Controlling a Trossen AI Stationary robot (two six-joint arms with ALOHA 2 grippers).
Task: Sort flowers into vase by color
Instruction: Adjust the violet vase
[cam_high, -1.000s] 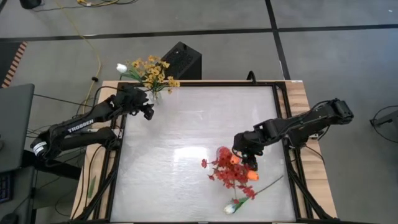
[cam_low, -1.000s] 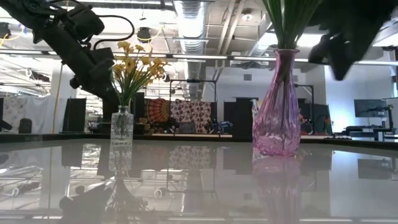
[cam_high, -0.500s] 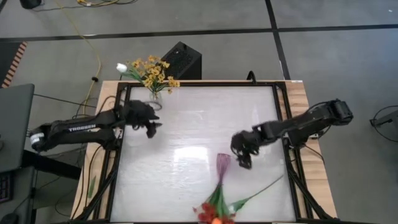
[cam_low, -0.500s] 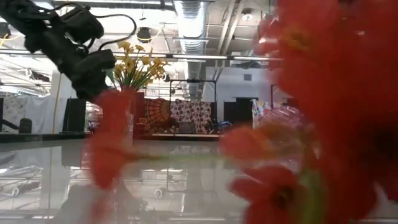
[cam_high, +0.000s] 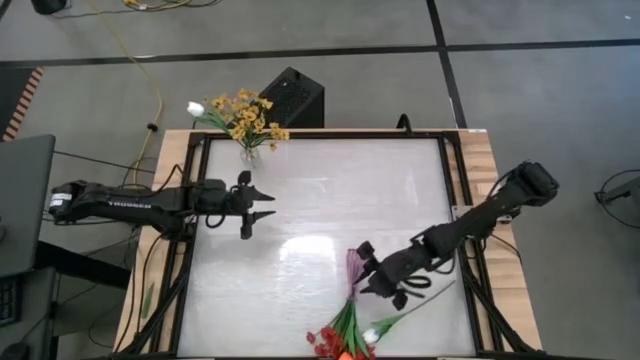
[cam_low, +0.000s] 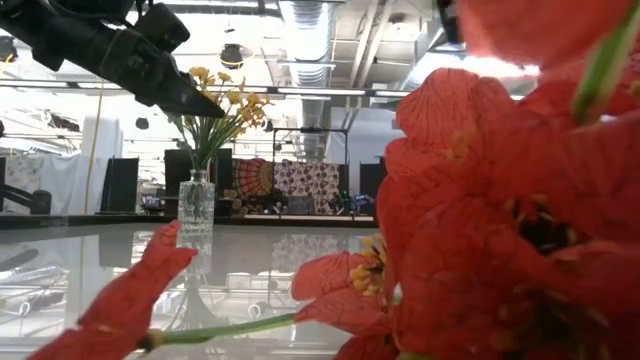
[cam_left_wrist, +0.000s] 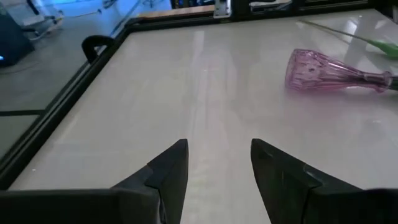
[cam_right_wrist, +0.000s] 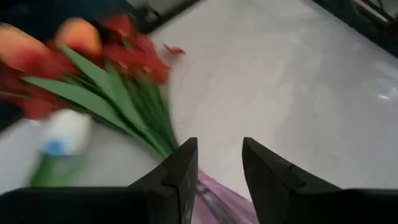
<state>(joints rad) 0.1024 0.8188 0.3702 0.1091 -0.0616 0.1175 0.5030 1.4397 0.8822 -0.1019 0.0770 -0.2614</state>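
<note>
Pink vase (cam_high: 356, 268) lies tipped lower-center of high view, long axis running neck-down toward frame bottom, red/orange flowers (cam_high: 340, 340) spilling at bottom edge. Right gripper (cam_high: 377, 277) is just beside it w/ fingers parted, empty — the nearer arm. Left gripper (cam_high: 262, 205) hovers mid-left, spread open, well apart; yellow flowers (cam_high: 248, 118) upper left.

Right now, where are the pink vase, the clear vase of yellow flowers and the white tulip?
pink vase (cam_left_wrist: 323, 71), left wrist view, its body.
clear vase (cam_low: 196, 203), low view, its glass body.
white tulip (cam_high: 371, 337), high view, its bloom.

Pink vase (cam_high: 355, 268) toppled flat, red and orange flowers (cam_high: 338, 338) spilling toward table edge
</note>
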